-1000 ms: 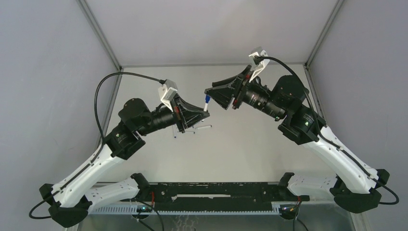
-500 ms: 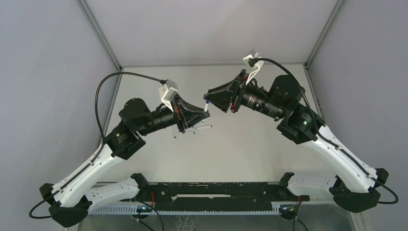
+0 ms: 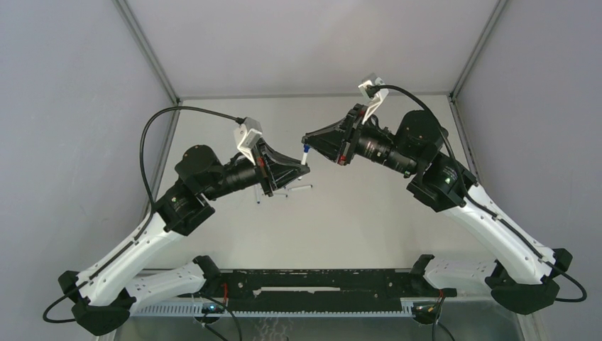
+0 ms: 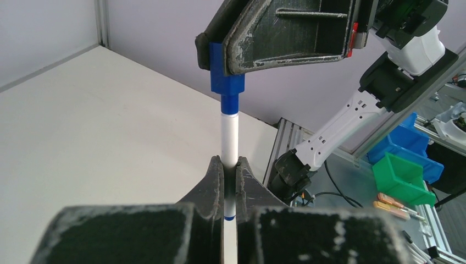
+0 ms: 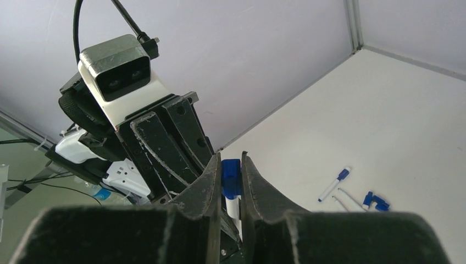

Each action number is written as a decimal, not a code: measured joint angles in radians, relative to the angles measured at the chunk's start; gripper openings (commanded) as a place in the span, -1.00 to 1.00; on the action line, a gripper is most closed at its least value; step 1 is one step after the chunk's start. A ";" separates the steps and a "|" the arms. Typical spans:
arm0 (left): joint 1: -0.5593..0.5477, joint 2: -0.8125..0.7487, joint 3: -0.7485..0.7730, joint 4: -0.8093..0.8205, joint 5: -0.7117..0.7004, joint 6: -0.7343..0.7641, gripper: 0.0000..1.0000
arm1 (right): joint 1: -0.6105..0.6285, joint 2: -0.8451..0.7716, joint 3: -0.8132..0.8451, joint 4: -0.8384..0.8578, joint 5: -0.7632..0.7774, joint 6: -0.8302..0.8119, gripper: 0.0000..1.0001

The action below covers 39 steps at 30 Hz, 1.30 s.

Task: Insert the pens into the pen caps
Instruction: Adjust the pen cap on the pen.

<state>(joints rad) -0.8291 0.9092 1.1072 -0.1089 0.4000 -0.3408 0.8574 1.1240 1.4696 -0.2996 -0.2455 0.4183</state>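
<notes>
My left gripper [image 4: 229,164] is shut on a white pen [image 4: 229,137] and holds it upright in mid-air above the table. A blue pen cap [image 4: 226,82] sits on the pen's upper tip. My right gripper [image 5: 231,159] comes in from the opposite side, its jaws pressed against both flanks of the pen cap [image 5: 231,176]. In the top view the two grippers meet tip to tip at centre, around the pen [image 3: 304,159] and cap [image 3: 306,148].
On the table below lie a capped pen [image 5: 333,183], thin uncapped pens [image 5: 349,197] and loose blue caps [image 5: 373,201]. In the top view these pens [image 3: 298,189] lie just beneath the left gripper. Grey walls enclose the table.
The right gripper's jaws have narrowed from half open onto the cap, and the right arm has shifted slightly toward the left gripper. The left arm has not moved.
</notes>
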 measured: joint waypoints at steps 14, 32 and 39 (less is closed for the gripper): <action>0.000 0.001 0.000 -0.006 0.004 0.000 -1.00 | -0.033 -0.039 -0.078 0.074 -0.019 0.064 -0.79; -0.003 0.007 0.000 0.005 0.030 0.000 -1.00 | -0.035 -0.071 -0.127 0.123 -0.012 0.070 -0.84; -0.003 0.007 0.000 0.024 0.067 -0.002 -1.00 | -0.043 -0.095 -0.180 0.219 -0.075 0.062 -0.85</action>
<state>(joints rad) -0.8318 0.9161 1.1072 -0.0845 0.4667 -0.3431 0.8143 1.0286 1.2900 -0.0807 -0.3206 0.4801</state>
